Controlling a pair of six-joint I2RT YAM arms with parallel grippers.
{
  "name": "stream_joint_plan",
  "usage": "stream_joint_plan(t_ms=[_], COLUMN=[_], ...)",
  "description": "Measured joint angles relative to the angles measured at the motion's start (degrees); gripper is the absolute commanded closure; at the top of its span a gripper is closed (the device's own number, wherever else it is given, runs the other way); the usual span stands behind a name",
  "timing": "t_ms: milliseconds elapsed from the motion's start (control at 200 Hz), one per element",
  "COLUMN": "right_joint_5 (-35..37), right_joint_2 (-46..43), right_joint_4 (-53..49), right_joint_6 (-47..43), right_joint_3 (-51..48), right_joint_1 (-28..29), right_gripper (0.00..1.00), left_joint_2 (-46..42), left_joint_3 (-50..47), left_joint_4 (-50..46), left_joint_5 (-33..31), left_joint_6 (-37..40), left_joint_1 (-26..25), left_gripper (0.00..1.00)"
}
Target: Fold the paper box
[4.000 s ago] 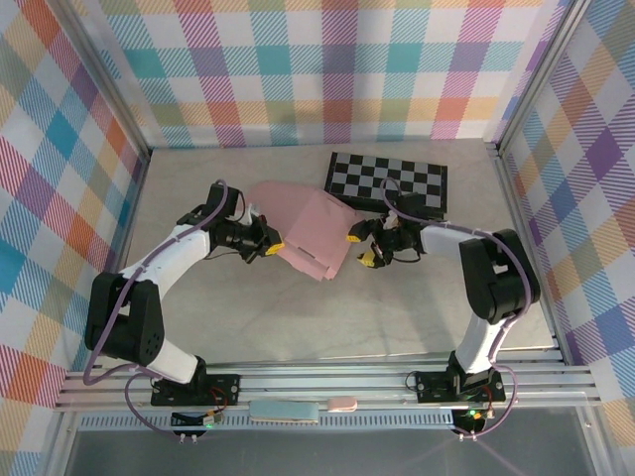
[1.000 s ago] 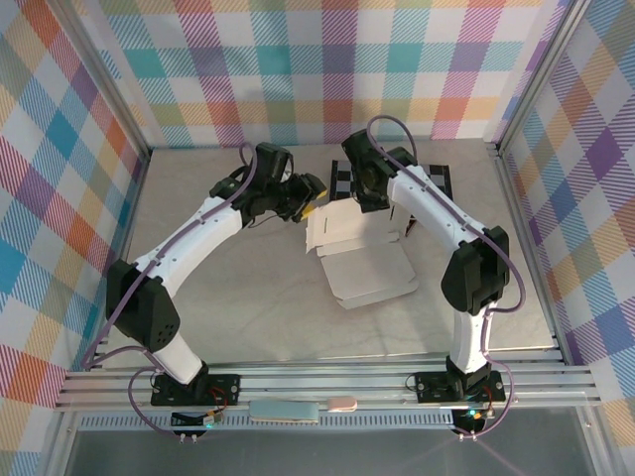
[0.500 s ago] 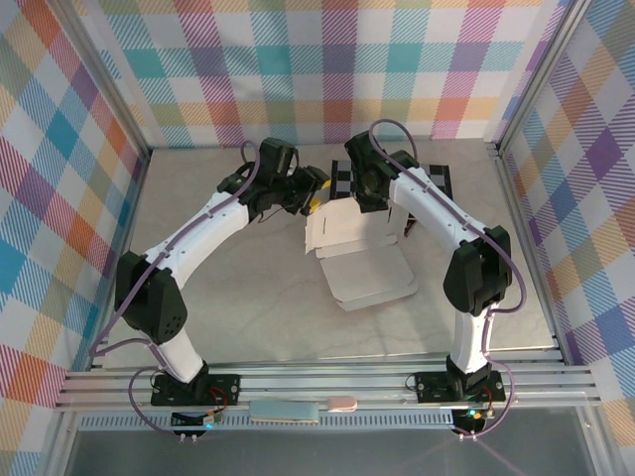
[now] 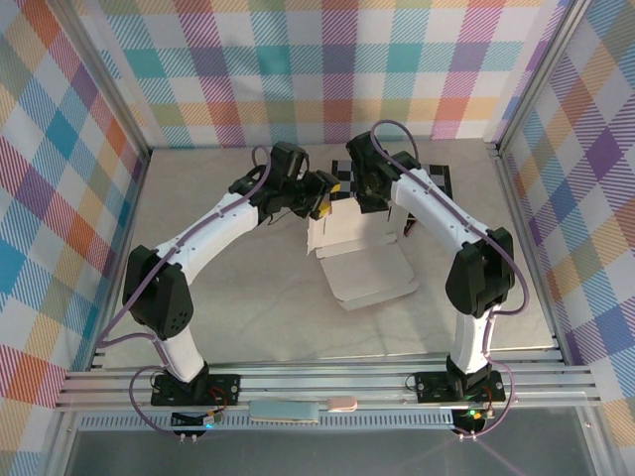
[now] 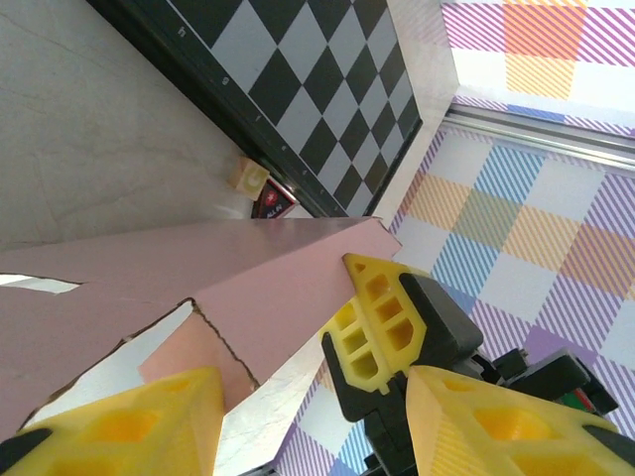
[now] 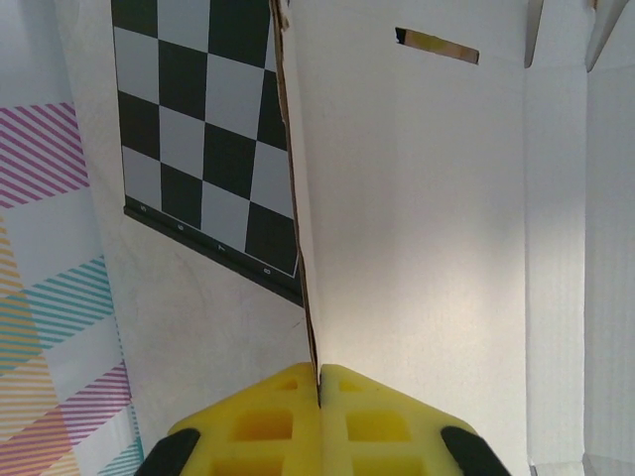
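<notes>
Here we clamp the upright panel of the paper box (image 4: 367, 268) in our right gripper (image 6: 319, 385), near the far edge of the table (image 4: 228, 288), steadying it so our left gripper (image 4: 321, 205), spread wide, can fold a flap.

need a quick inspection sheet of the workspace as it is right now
surface: pale marbled table
job's things: paper box part folded, base flat, rear panel raised
clutter: checkerboard behind the box; small tan piece at its edge, too small to identify
grippers: right gripper shut on the raised panel's edge; left gripper open, fingers either side of a pink flap
cables: purple cable along each arm, arching above the wrists
surroundings: plaid walls; aluminium rail at the near edge
</notes>
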Motion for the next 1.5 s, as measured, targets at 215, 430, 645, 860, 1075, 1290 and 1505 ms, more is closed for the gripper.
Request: stream_joint_plan(t_ms=[215, 430, 645, 860, 1075, 1290, 1505], right_joint_5=[-0.4, -0.4, -0.4, -0.4, -0.4, -0.4, -0.9], right_joint_2=[-1.4, -3.0, -4.7, -5.1, -5.1, -5.4, -6.4], right_joint_4=[0.7, 1.9, 1.9, 2.0, 2.0, 2.0, 2.0], right_joint_6=[1.3, 2.1, 2.4, 2.6, 2.6, 2.6, 2.5], right_joint_3=[-1.3, -4.0, -5.7, -5.7, -5.7, -5.8, -7.5], right_joint_1=[-0.2, -0.5, -1.2, -1.5, -1.6, -1.6, -2.1], right_gripper=[1.0, 1.0, 1.0, 1.0, 1.0, 1.0, 1.0], left_joint_2=[1.0, 0.7, -6.2, -15.7, -11.4, -7.0, -3.1], left_joint_3=[0.3, 0.2, -1.5, -7.6, -10.4, -10.5, -9.7], left_joint_4=[1.8, 1.2, -6.8, -13.0, -13.3, -9.8, -6.7], left_joint_5=[0.1, 0.3, -0.8, -4.8, -5.4, -5.7, -5.7], left_joint_6=[-1.0, 2.0, 16.4, 34.2, 47.6, 56.4, 63.1], left_joint_1=[-0.5, -0.1, 1.6, 2.4, 2.2, 1.6, -0.5], left_gripper=[0.55, 0.44, 0.44, 0.44, 0.43, 0.47, 0.66])
